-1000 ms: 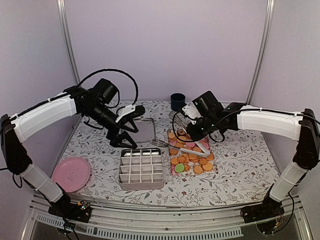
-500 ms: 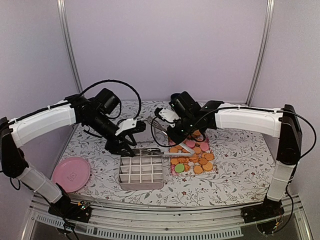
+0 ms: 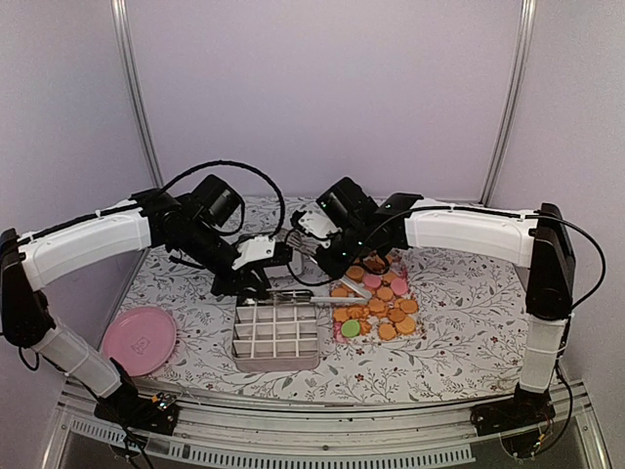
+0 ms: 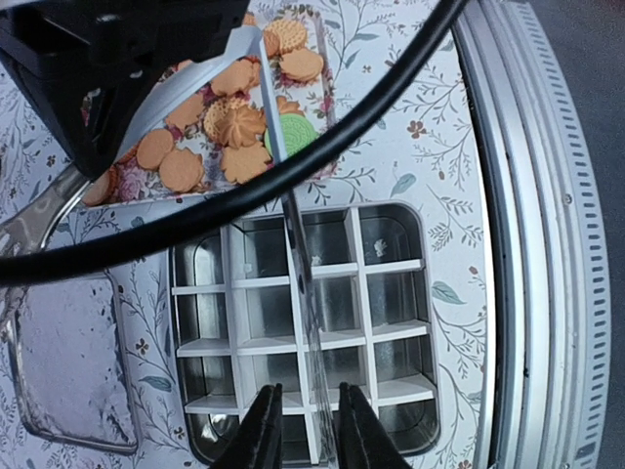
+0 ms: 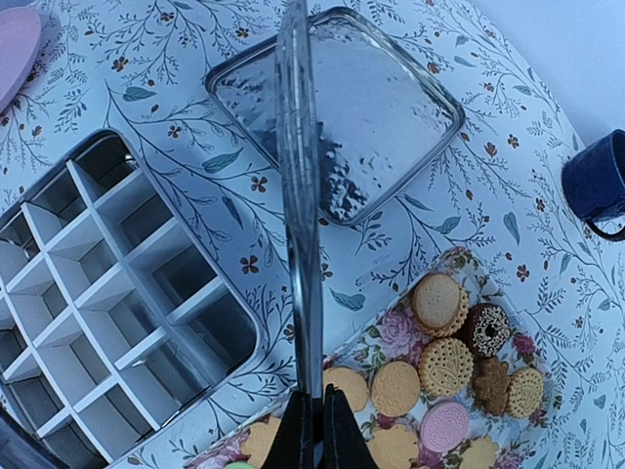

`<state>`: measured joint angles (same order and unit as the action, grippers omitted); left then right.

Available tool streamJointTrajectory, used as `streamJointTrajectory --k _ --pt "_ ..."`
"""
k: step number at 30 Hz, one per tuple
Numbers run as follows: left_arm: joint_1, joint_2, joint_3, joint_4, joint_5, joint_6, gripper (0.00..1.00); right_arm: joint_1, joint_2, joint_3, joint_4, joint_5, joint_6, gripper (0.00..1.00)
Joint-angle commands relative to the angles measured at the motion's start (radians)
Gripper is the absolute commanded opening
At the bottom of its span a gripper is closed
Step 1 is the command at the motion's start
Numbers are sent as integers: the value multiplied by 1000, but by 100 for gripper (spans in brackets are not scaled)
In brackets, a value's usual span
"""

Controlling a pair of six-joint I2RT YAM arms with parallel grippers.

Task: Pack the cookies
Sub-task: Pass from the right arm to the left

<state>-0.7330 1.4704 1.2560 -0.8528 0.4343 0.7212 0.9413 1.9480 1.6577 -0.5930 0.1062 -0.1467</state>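
Note:
The cookies (image 3: 379, 303), mostly orange-tan with a few pink, dark brown and one green (image 3: 351, 328), lie on a floral tray (image 3: 337, 335). They also show in the left wrist view (image 4: 234, 127) and the right wrist view (image 5: 439, 305). My right gripper (image 3: 328, 266) (image 5: 312, 422) is shut on one arm of metal tongs (image 5: 298, 195). The tongs (image 4: 301, 283) reach out over the divided tin (image 3: 276, 332). My left gripper (image 3: 256, 289) (image 4: 310, 430) straddles their far end, narrowly open; one finger (image 4: 356, 430) is against the metal, the other stands off it.
The tin's lid (image 5: 361, 117) (image 4: 68, 362) lies behind the tin (image 4: 427, 322). A pink plate (image 3: 140, 339) sits at the near left. A dark blue cup (image 5: 598, 186) stands behind the tray. The two arms meet over the tin's far edge.
The right arm swung left from over the tray, carrying the tongs across the tin. The left gripper came down to the tin's far edge and narrowed around the tongs' free end.

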Motion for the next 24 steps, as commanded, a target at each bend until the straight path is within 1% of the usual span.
streamJointTrajectory --k 1,8,10,11,12,13,14,15,16,17,18,19,21,24 --pt "-29 6 -27 38 -37 7 21 11 2 37 -7 -17 11 0" --pt "-43 48 10 54 -50 6 16 11 0 37 2 -41 20 0" --pt "-43 50 9 64 -49 10 9 12 -5 34 0 -43 22 0" --pt "-42 50 7 67 -49 10 2 12 -10 31 0 -44 24 0" --pt "-43 49 3 73 -49 8 0 11 -18 22 5 -48 28 0" --pt "-42 46 0 76 -45 4 0 12 -31 10 16 -51 28 0" --pt "-41 43 -4 78 -41 -1 0 12 -46 -1 29 -54 30 3" --pt "-42 41 -7 83 -37 -12 0 11 -63 -12 41 -59 32 10" --pt "-40 39 -9 86 -30 -28 0 10 -82 -23 53 -65 35 21" --pt "-36 39 -7 86 -23 -48 0 6 -103 -32 67 -76 36 29" --pt "-31 39 -1 84 -13 -75 0 1 -128 -39 79 -93 38 35" --pt "-22 40 12 75 5 -106 0 -8 -149 -43 91 -108 40 41" --pt "7 34 50 46 68 -151 0 -35 -203 -46 110 -147 55 60" --pt "70 3 108 25 160 -198 0 -90 -309 -69 175 -242 85 98"
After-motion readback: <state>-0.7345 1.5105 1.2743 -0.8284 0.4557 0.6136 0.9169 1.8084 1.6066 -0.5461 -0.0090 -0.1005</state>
